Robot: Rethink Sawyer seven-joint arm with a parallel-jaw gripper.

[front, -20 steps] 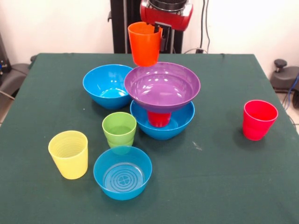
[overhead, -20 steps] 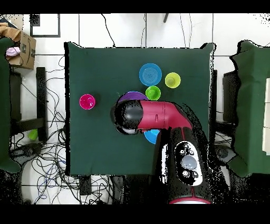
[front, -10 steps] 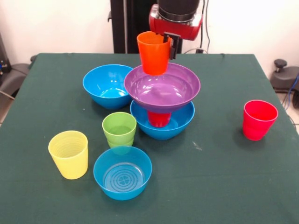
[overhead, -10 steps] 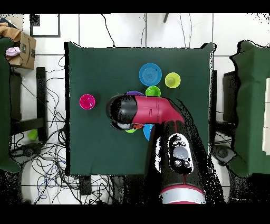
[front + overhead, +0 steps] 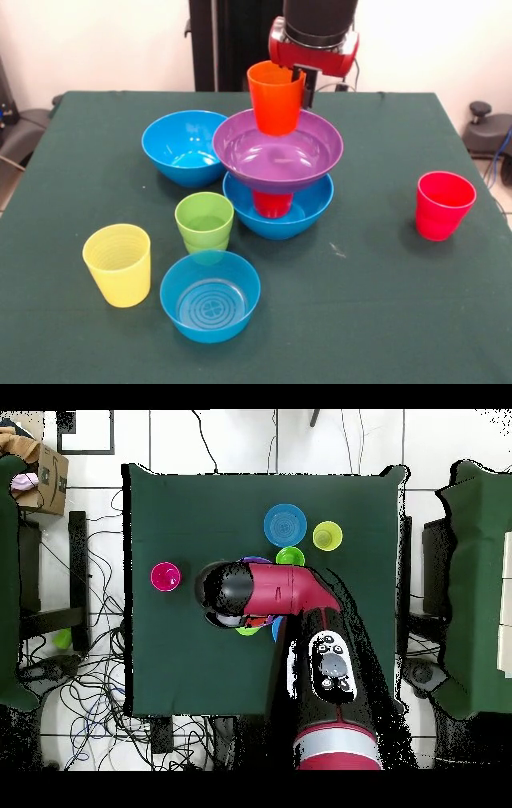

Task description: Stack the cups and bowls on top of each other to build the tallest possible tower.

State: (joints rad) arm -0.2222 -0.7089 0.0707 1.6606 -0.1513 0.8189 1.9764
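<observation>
My gripper [image 5: 301, 83] is shut on the rim of the orange cup [image 5: 274, 98] and holds it upright over the far part of the purple bowl [image 5: 278, 156]. Whether the cup touches the bowl I cannot tell. The purple bowl sits on a red cup [image 5: 272, 204], which stands in a large blue bowl [image 5: 308, 214]. In the overhead view the arm [image 5: 265, 594] hides this tower. On the table are a second large blue bowl [image 5: 182, 146], a light green cup [image 5: 205, 222], a yellow cup [image 5: 118, 264], a small blue bowl [image 5: 210, 298] and a pinkish-red cup [image 5: 443, 205]. Part of a small green bowl shows in the overhead view.
The green table [image 5: 384, 304] ends at the near and side edges. The robot's black pedestal [image 5: 216, 44] stands behind the far edge. Overhead, a cardboard box [image 5: 40, 479] and cables lie off the table, and the pinkish-red cup [image 5: 165, 576] stands apart from the rest.
The gripper with the orange cup has moved right and down in the front view, from beside the purple bowl's far left rim to over the bowl.
</observation>
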